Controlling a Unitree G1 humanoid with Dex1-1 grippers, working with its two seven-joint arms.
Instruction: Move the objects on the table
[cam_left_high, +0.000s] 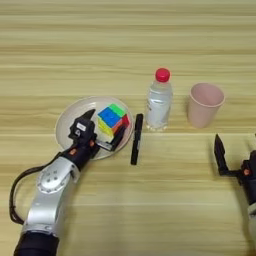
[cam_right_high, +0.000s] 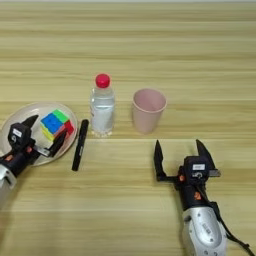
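1. Right gripper (cam_right_high: 180, 150) waits open on the desk (cam_left_high: 150, 200), nearer than the cup (cam_right_high: 148, 110)
2. Left gripper (cam_left_high: 102, 129) straddles the cube (cam_left_high: 112, 120) on the plate (cam_left_high: 67, 120), fingers spread; close squarely, lift straight, avoiding pen (cam_left_high: 136, 138) and bottle (cam_left_high: 159, 100) beside the plate

No readable text anywhere — the bottle (cam_right_high: 102, 107) carries no legible label, and the pale tags on both grippers are too small to make out.

Place: a tabletop test setup is suggested; the room itself is not shown.
Surface: pale wooden planks (cam_left_high: 150, 30) fill both views.
Evidence: household oddments are laid out between two robot arms.
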